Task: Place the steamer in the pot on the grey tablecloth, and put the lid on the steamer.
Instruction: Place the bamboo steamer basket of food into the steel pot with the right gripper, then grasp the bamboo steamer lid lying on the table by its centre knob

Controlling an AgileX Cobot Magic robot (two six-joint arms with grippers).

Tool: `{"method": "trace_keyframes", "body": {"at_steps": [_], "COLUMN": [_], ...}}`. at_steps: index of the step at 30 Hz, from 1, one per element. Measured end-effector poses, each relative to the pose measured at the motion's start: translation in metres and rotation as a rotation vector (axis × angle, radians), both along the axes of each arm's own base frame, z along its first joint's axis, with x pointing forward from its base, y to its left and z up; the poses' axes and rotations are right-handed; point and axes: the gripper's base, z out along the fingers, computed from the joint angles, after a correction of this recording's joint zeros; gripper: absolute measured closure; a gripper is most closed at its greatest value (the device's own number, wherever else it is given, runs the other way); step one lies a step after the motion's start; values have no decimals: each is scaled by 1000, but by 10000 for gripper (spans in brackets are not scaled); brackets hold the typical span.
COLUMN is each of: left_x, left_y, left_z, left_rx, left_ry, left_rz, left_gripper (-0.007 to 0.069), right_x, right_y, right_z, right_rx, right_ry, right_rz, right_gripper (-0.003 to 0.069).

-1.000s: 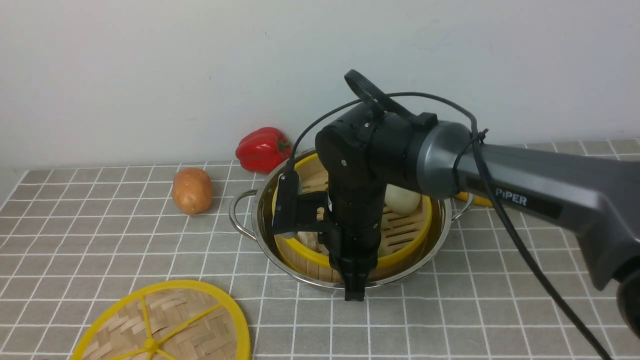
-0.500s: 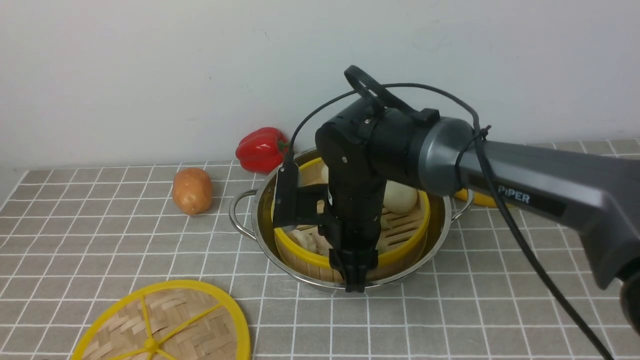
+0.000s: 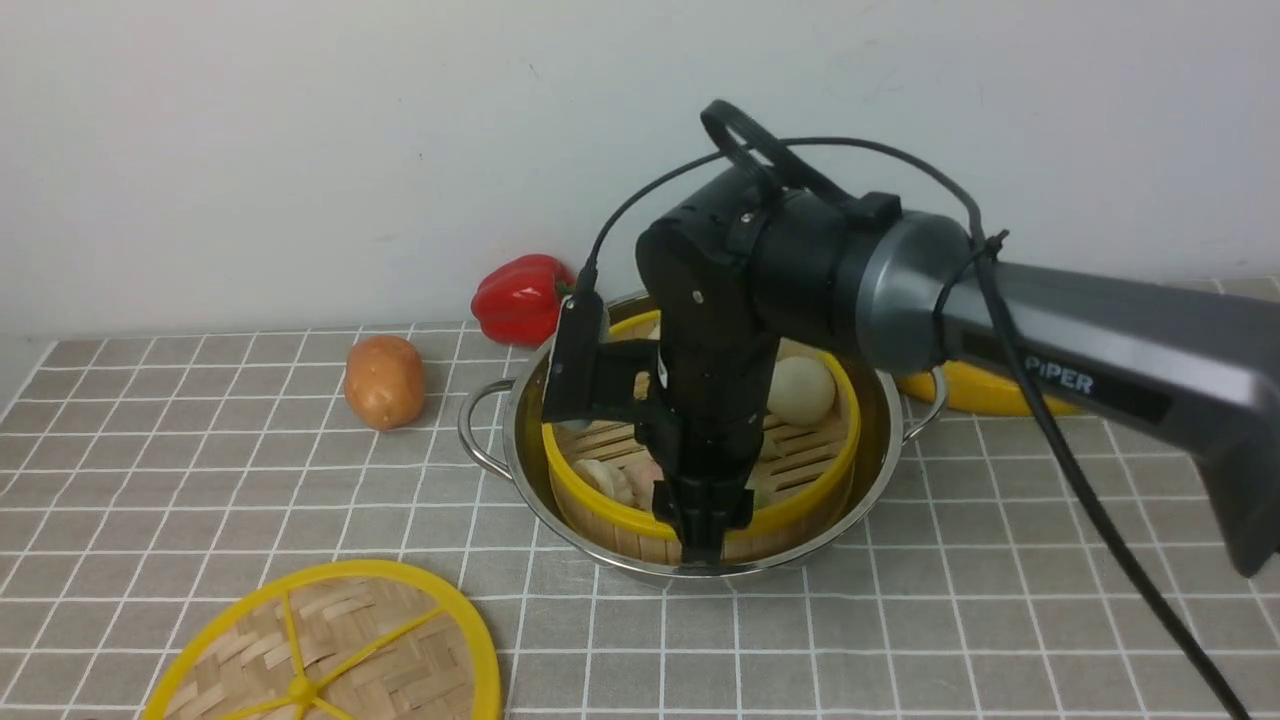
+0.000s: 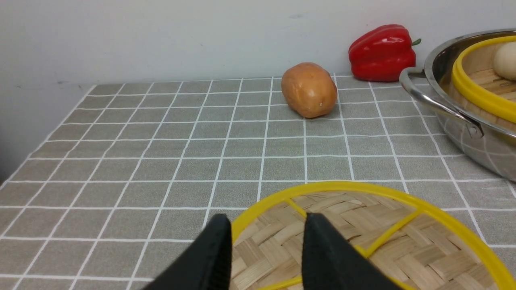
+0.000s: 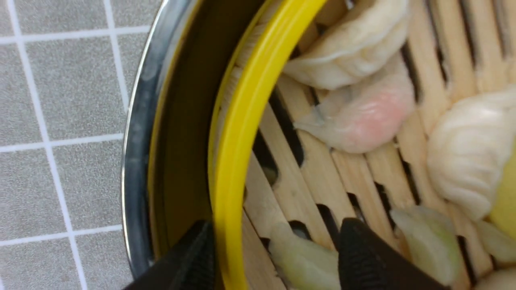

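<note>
The steamer, a bamboo basket with a yellow rim, sits inside the shiny pot on the grey tablecloth. Dumplings and a white bun lie on its slats. My right gripper hangs over the steamer's near rim, open. One finger is outside the rim by the pot wall, the other inside. The lid, a woven disc with yellow spokes, lies flat at the front left. My left gripper hovers short of the lid, open with nothing between its fingers.
A red bell pepper and a potato lie behind and left of the pot, near the wall. A yellow object shows partly behind the right arm, right of the pot.
My right gripper has opened and let go of the steamer's near rim, then risen a little. The steamer has settled lower and level in the pot. The lid has not moved.
</note>
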Motion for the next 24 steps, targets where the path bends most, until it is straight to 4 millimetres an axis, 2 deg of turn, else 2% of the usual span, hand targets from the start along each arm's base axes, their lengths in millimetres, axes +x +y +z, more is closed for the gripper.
{"method": "trace_keyframes", "body": {"at_steps": [10,15,18,19,20,24], "left_x": [0,0,0,0,0,0], "left_y": [0,0,0,0,0,0], "left_z": [0,0,0,0,0,0], "left_rx": [0,0,0,0,0,-1], "left_ry": [0,0,0,0,0,0], "left_rz": [0,0,0,0,0,0], "left_gripper": [382,382,382,382,382,382], "right_x": [-1,-3,-8,-9,-12,-36], "right_y": [-1,-7,-20,-21,-27,-63], "right_z": [6,27,70,73,88,168], "right_rx": [20,40,95,99,126,291], "right_ry": [-2,-56,-160,-167,-203,-382], "right_rz": [-41,-93,-217,-227,-277,-475], "right_gripper": [243,243,286,286,319,580]}}
